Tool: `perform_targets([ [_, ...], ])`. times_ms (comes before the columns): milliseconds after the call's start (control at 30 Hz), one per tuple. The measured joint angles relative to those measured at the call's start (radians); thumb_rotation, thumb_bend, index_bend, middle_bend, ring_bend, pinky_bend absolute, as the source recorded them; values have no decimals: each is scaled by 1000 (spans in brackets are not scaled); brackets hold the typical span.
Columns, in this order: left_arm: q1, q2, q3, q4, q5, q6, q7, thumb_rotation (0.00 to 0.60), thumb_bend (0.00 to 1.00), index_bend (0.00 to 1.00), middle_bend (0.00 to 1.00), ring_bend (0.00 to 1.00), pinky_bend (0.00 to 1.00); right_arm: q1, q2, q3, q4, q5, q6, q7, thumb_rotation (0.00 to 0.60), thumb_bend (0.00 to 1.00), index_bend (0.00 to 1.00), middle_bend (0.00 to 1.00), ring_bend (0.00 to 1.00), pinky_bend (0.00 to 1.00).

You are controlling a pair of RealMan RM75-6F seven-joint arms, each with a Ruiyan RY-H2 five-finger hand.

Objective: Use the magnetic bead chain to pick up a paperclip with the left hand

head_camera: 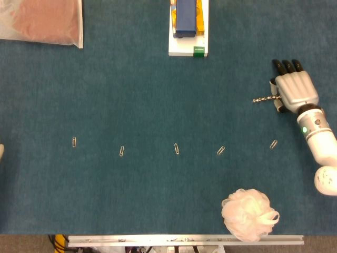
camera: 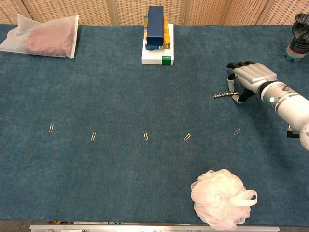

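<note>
A blue felt-covered table (head_camera: pixel 158 95) is seen from above and from the chest. Near its right edge, the right hand (head_camera: pixel 295 89) rests palm down, its dark fingertips (head_camera: pixel 287 65) pointing toward the far side. The magnetic bead chain (head_camera: pixel 261 98), a short string of small metal beads, sticks out leftward from under the hand's thumb side; the chest view (camera: pixel 224 94) shows the thumb and a finger closed on its right end, though the exact contact is too small to make out clearly. Five paperclips lie in a loose row across the near half of the table, well apart from one another: the nearest paperclip (head_camera: pixel 273 144) sits just in front of the right hand, the next paperclip (head_camera: pixel 220 151) further left. The left hand shows only as a pale sliver (head_camera: pixel 1 151) cut off at the left edge of the head view, so whether its fingers are spread or curled cannot be told. A white mesh bath sponge (head_camera: pixel 248 213) lies at the near edge, stacked boxes (head_camera: pixel 188 26) at the far middle, and a plastic bag (head_camera: pixel 42 21) of reddish contents in the far left corner, partly cropped.
</note>
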Motion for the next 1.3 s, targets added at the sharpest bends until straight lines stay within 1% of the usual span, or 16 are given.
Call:
perform_targets([
  [167,1,0,-1,0,-1,0,1,600,290,569,355,298,469,-3,8,1,-15,-4,7,8,600,364,589,46,0,0],
  [367,1,1,-1,0,0,2,-1,600,289,569,355,298,469,-15,42,-2,-67,-19,34,14,600,368,591,49,0,0],
  [567,4,6,-2,-14,6,13,11,600,289,569,355,298,469,-40,121,-11,-174,-50,82,19,600,368,591,54,0,0],
  [767,6,9,1,-39,16,24,42,600,289,569,355,298,469,-76,229,-30,-322,-100,141,27,600,367,591,54,0,0],
  [900,10,14,4,-66,25,40,69,600,289,569,355,298,469,-113,313,-51,-427,-151,182,52,600,368,591,54,0,0],
  [1000,13,21,5,-86,30,51,92,600,289,569,355,298,469,-145,363,-74,-483,-197,215,71,600,368,591,54,0,0],
  [1100,17,27,6,-105,34,60,112,600,289,569,355,298,469,-172,395,-99,-522,-238,237,83,600,368,592,54,0,0],
  [1300,26,34,11,-135,41,75,146,600,289,569,354,298,469,-216,430,-147,-567,-298,259,96,600,368,592,54,0,0],
])
